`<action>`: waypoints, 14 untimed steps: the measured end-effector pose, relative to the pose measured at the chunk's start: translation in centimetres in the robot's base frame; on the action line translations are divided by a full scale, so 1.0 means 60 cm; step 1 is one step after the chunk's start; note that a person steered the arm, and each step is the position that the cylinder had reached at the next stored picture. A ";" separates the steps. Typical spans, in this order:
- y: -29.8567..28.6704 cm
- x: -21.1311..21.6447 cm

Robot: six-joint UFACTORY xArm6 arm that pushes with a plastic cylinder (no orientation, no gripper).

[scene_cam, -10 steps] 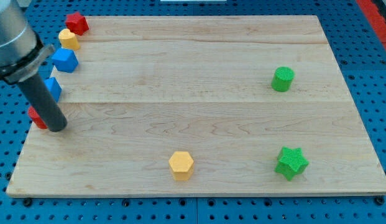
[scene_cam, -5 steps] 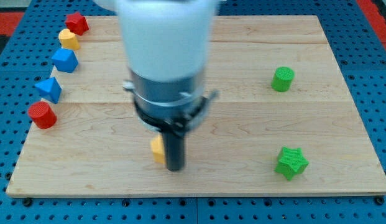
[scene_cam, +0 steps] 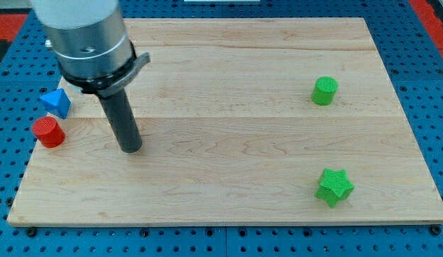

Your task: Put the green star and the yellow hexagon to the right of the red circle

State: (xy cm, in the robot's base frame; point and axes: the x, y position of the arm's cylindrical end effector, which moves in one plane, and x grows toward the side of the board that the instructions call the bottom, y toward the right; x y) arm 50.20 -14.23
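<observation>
The red circle point(scene_cam: 48, 133) sits near the board's left edge. My tip point(scene_cam: 130, 148) rests on the board a little to the right of it, apart from it. The green star point(scene_cam: 334, 186) lies at the lower right, far from the tip. The yellow hexagon does not show anywhere; the rod and arm body may hide it.
A blue triangular block point(scene_cam: 56, 103) sits just above the red circle. A green cylinder point(scene_cam: 324, 91) stands at the right. The arm body point(scene_cam: 85, 36) covers the wooden board's point(scene_cam: 242, 71) upper left corner and the blocks seen there before.
My tip went from the left edge to the lower middle beside the yellow hexagon, then swept back left. The hexagon moved left with it and is now out of sight.
</observation>
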 end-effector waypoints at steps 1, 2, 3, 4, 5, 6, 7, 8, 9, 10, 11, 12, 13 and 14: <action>0.180 -0.016; 0.428 -0.037; 0.639 0.009; 0.727 0.156; 0.599 0.184; 0.476 0.135; 0.396 0.056; 0.395 0.016; 0.401 -0.007; 0.453 -0.011; 0.462 -0.058; 0.461 -0.063; 0.341 -0.043; 0.285 -0.044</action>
State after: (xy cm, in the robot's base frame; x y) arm 47.58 2.86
